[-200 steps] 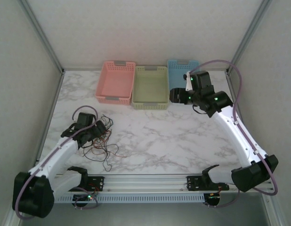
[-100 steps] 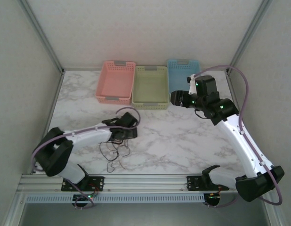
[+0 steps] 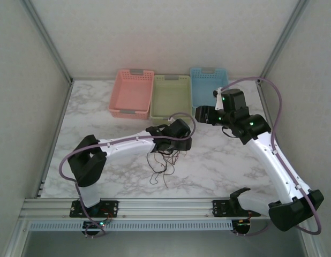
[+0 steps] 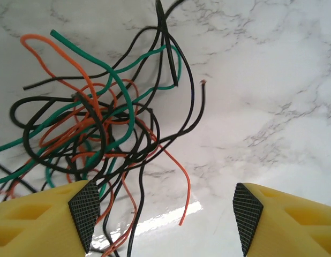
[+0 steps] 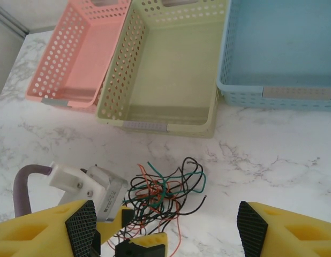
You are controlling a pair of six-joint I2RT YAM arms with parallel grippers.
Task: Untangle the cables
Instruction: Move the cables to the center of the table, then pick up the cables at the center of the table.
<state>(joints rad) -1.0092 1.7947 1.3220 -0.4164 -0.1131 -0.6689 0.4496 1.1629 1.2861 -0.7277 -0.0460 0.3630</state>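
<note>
One cable tangle (image 4: 101, 123) on table (image 4: 272, 80), three baskets (image 5: 144, 126) at 12 o'clock; left end effector (image 4: 165, 214) wide, tangle below its 9 o'clock finger (image 4: 82, 209); right end effector (image 5: 166, 227) wide, empty.

A robotics lab test cell: plain white panel walls (image 3: 155, 32) framed by grey aluminium posts (image 3: 47, 40) at the upper corners, a white marble-patterned tabletop (image 3: 219, 160), and a slotted aluminium rail (image 3: 165, 206) along the bottom edge carrying two white jointed robot arms (image 3: 122, 145).

Thin black, orange and green cables (image 4: 95, 122), tangled in one loose clump
</note>
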